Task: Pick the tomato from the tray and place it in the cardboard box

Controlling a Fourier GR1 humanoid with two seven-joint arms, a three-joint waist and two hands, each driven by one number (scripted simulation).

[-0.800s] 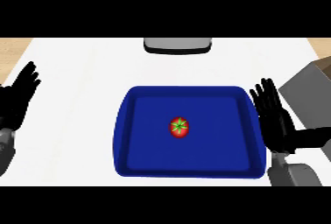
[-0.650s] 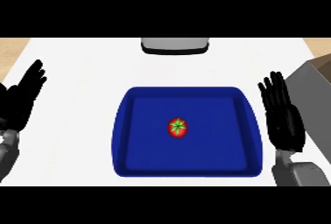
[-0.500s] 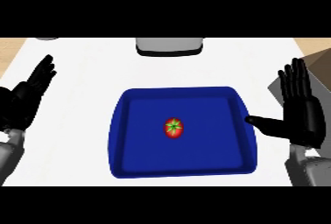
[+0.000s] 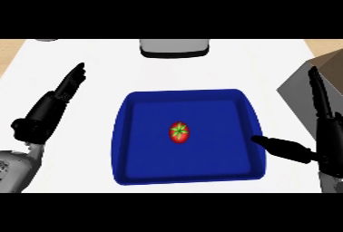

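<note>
A small red tomato with a green star-shaped top lies near the middle of the blue tray. My right hand is open at the tray's right side, fingers straight and pointing away, thumb stretched out over the tray's right rim. It does not touch the tomato. The cardboard box shows only as a corner at the right edge, partly behind my right hand. At the left, my left hand is open, fingers straight, well apart from the tray.
A grey rounded object stands at the back of the white counter, beyond the tray. A small grey thing peeks in at the back left. Wood-coloured floor shows past the counter's left corner.
The view has hardly changed, and the tray sits in about the same place. My right hand has turned edge-on, its thumb still reaching over the tray's right rim. The left hand has lifted a little.
</note>
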